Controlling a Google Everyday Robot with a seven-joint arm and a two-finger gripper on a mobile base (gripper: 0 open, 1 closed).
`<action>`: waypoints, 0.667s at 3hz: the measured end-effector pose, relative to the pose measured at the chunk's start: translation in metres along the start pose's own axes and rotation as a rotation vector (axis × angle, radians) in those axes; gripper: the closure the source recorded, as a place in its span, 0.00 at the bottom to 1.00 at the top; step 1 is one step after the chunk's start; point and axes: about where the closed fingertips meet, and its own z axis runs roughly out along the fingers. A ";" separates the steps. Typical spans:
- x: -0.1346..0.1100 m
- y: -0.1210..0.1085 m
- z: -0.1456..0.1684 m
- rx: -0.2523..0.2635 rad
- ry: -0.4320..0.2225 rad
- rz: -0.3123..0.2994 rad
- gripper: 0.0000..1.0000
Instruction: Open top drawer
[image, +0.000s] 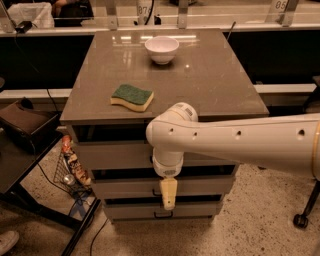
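The top drawer (110, 155) is the tallest grey front of the cabinet, just under the tabletop (215, 85), with a dark gap above it. Its black handle is hidden behind my white arm (240, 142), which reaches in from the right across the drawer's middle. My gripper (168, 194) is cream-coloured and hangs down from the wrist (167, 165). It hangs in front of the middle drawer (125, 187), just below the centre of the top drawer. The bottom drawer (135, 210) shows its black handle (162, 215).
A green and yellow sponge (132, 96) and a white bowl (161, 49) lie on the tabletop. A wire basket with snack bags (70, 162) and a black side table (20, 165) stand left of the cabinet. A caster wheel (300, 220) is on the floor at right.
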 end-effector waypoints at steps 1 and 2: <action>-0.004 0.001 0.017 -0.031 0.004 -0.010 0.26; -0.004 0.001 0.017 -0.030 0.005 -0.010 0.49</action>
